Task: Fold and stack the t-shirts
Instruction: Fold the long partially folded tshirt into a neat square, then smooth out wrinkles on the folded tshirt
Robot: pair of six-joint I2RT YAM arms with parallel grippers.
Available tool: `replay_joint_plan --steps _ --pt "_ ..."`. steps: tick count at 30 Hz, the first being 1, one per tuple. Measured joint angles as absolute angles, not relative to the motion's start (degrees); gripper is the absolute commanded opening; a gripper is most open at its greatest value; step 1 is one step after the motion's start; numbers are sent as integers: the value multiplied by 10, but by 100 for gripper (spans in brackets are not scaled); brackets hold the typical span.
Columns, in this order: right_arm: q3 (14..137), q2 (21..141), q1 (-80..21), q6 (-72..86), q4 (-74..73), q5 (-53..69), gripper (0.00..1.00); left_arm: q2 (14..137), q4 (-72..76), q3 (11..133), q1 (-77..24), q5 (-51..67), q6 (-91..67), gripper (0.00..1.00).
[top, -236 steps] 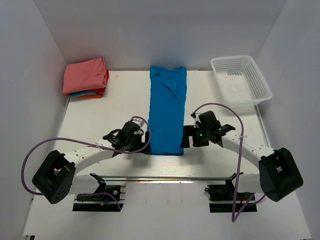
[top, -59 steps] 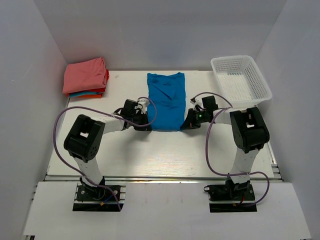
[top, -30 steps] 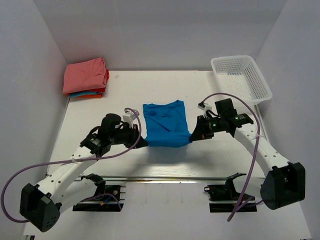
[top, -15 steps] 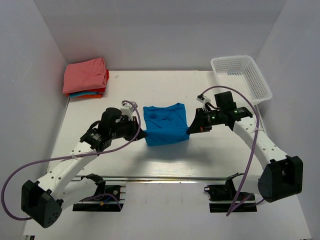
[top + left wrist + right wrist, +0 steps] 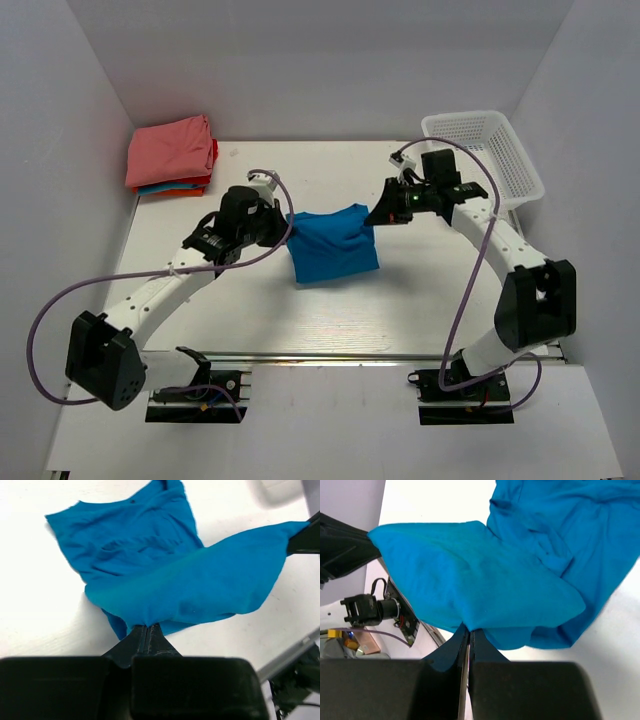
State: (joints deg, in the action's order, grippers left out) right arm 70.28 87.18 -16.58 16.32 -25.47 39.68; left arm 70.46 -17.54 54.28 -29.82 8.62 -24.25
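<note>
1. White table (image 5: 300, 320) inside pale walls: a stack of folded shirts (image 5: 170, 152), salmon-pink on top, sits at the far left corner, and a white mesh basket (image 5: 465, 117) sits at the far right.
2. The bright blue t-shirt (image 5: 330, 245) is mid-table, between the two arms. Part of it lies on the table and part is lifted.
3. The left claw (image 5: 147, 626) is pinched tight on one corner of the lifted flap, its fingers closed with cloth between them.
4. The right claw (image 5: 469, 631) is clamped the same way on the opposite corner, so the flap stretches between the two above the rest of the shirt.
5. The step in hand looks like a fold, carrying the held edge across the shirt's lower layer.
6. To do it well, both claws should travel at the same pace and height, so the edge stays straight and lightly taut with no sag in the middle.
7. The flap should come down onto the lower layer with its edges lined up, and the claws should get low before they let go so the cloth does not spring back.
8. A hard pull risks dragging the lower layer and creasing it.
</note>
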Motion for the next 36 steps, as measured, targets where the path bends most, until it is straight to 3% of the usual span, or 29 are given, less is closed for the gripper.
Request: replay_joint_plan --steps 30,32,33,34,35,36 --pt "945 1207 -131 178 -221 409 0 1045 -128 734 -215 64 -247 0" --pt "952 1227 -130 184 -206 406 34 1075 -130 753 -209 63 -253 0" --pt "959 1240 -130 187 -198 404 85 1091 -133 763 -207 60 -258 0" --pt "968 1253 -130 193 -192 402 90 1104 -135 772 -204 58 -263 1" --pt "982 1268 -129 191 -185 401 90 1117 -137 781 -201 54 -268 15" --pt "1001 1284 -129 190 -179 401 90 1127 -138 787 -199 49 -272 41"
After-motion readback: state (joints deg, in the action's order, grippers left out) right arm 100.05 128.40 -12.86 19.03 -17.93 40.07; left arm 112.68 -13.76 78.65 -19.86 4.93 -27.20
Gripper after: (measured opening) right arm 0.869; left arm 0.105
